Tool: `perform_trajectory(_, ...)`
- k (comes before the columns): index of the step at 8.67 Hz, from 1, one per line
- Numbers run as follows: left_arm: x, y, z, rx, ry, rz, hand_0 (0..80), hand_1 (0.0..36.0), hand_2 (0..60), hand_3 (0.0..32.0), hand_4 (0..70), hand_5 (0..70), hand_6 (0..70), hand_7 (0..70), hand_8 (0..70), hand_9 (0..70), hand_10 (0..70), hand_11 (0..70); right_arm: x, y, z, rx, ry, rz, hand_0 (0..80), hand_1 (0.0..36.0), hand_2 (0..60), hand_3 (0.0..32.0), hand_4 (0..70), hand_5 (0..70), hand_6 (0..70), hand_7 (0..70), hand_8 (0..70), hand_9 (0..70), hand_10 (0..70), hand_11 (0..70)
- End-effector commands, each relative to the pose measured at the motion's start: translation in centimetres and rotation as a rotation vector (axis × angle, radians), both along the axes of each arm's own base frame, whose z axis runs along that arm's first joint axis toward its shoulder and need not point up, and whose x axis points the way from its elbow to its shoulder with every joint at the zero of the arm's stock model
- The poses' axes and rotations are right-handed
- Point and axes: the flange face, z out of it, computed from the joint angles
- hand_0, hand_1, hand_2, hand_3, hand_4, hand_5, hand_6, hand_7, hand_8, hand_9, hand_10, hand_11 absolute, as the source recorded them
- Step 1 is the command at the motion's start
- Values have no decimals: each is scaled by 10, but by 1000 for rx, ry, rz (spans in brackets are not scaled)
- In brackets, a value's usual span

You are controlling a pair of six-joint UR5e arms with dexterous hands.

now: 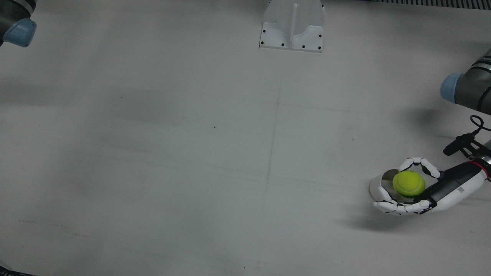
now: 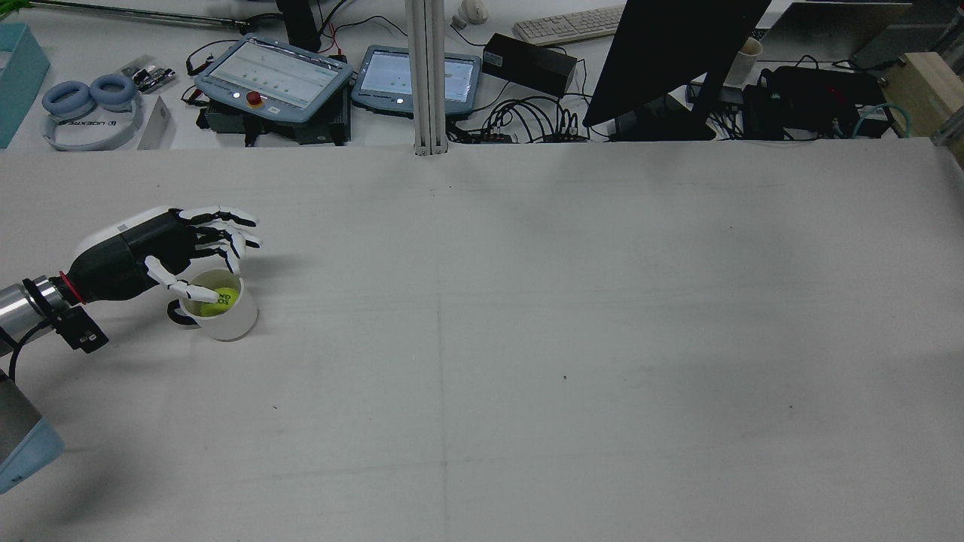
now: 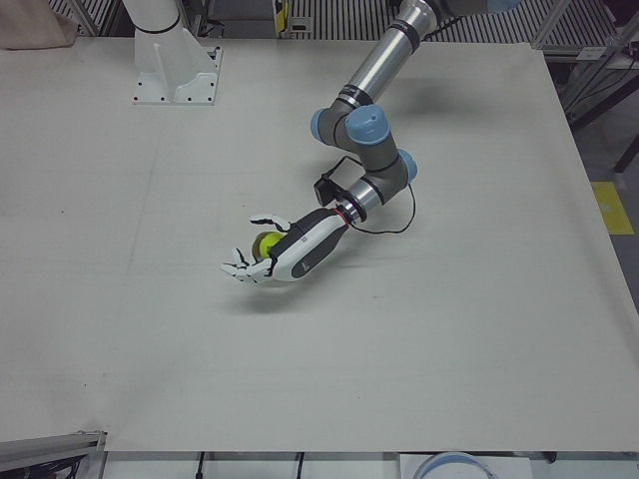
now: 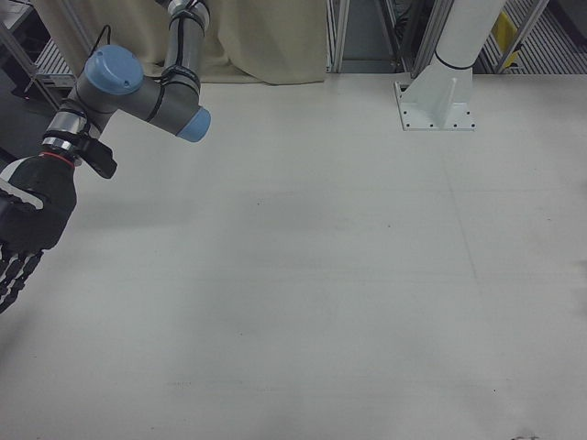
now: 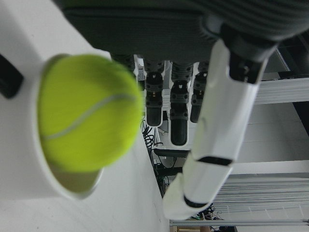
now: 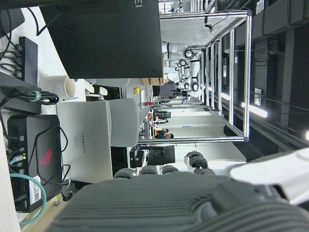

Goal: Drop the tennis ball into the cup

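Observation:
A white cup (image 2: 226, 320) with a dark handle stands near the table's left side in the rear view. The yellow-green tennis ball (image 2: 218, 299) lies in the cup's mouth, free of the fingers. My left hand (image 2: 173, 245) hovers just above and beside the cup, open, fingers spread around the rim. The front view shows the ball (image 1: 408, 183) over the cup (image 1: 378, 184) between the spread fingers (image 1: 399, 208). The left hand view shows the ball (image 5: 87, 111) in the cup (image 5: 29, 183). My right hand (image 4: 27, 229) hangs open and empty at the right-front view's left edge.
A white arm pedestal (image 1: 292, 27) stands at the table's robot side. Beyond the far edge in the rear view are two teach pendants (image 2: 275, 79), a monitor (image 2: 670, 60), cables and headphones (image 2: 90, 109). The left arm's elbow (image 3: 364, 130) rises above the table.

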Motion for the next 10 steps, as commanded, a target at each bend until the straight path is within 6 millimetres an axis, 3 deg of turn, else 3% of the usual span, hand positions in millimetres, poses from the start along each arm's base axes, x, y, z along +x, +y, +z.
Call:
perform_trajectory(1, -1, -1, -4, 1, 17, 2, 800, 360, 260, 0, 232, 262, 539, 335, 274, 278, 303, 477, 0, 0, 0, 2, 0, 0, 0, 0, 0, 0, 0, 0, 0, 0, 0, 0, 0, 0)
perform_trajectory(2, -7, -4, -14, 4, 47, 2, 800, 360, 247, 0, 232, 245, 435, 356, 254, 282, 304, 478, 0, 0, 0, 0, 0, 0, 0, 0, 0, 0, 0, 0, 0, 0, 0, 0, 0, 0)
perform_trajectory(3, -45, -19, -21, -15, 72, -46, 800, 360, 420, 0, 225, 220, 427, 356, 245, 275, 298, 465, 0, 0, 0, 0, 0, 0, 0, 0, 0, 0, 0, 0, 0, 0, 0, 0, 0, 0)
perform_trajectory(4, -116, -43, 0, -63, 41, -168, 800, 360, 512, 0, 225, 229, 529, 336, 263, 269, 297, 460, 0, 0, 0, 0, 0, 0, 0, 0, 0, 0, 0, 0, 0, 0, 0, 0, 0, 0)
perform_trajectory(5, -175, -58, 9, -87, 28, -266, 800, 360, 580, 0, 227, 227, 489, 338, 256, 271, 310, 479, 0, 0, 0, 0, 0, 0, 0, 0, 0, 0, 0, 0, 0, 0, 0, 0, 0, 0)
perform_trajectory(6, -217, -63, 15, -116, 15, -332, 800, 360, 600, 0, 237, 224, 489, 340, 254, 268, 320, 489, 0, 0, 0, 0, 0, 0, 0, 0, 0, 0, 0, 0, 0, 0, 0, 0, 0, 0)
perform_trajectory(7, -259, -64, 28, -150, 1, -399, 800, 360, 600, 0, 241, 238, 574, 333, 270, 265, 318, 486, 0, 0, 0, 0, 0, 0, 0, 0, 0, 0, 0, 0, 0, 0, 0, 0, 0, 0)
perform_trajectory(8, -287, -66, 38, -170, -6, -443, 800, 360, 600, 0, 244, 216, 449, 362, 245, 272, 315, 484, 0, 0, 0, 2, 0, 0, 0, 0, 0, 0, 0, 0, 0, 0, 0, 0, 0, 0)
perform_trajectory(9, -316, -66, 37, -174, -5, -489, 800, 360, 600, 0, 246, 230, 514, 355, 260, 272, 315, 484, 0, 0, -1, 3, 0, 0, 0, 0, 0, 0, 0, 0, 0, 0, 0, 0, 0, 0)
perform_trajectory(10, -317, -67, 39, -187, -11, -490, 800, 360, 600, 0, 251, 229, 497, 367, 259, 278, 318, 489, 0, 0, 0, 0, 0, 0, 0, 0, 0, 0, 0, 0, 0, 0, 0, 0, 0, 0)
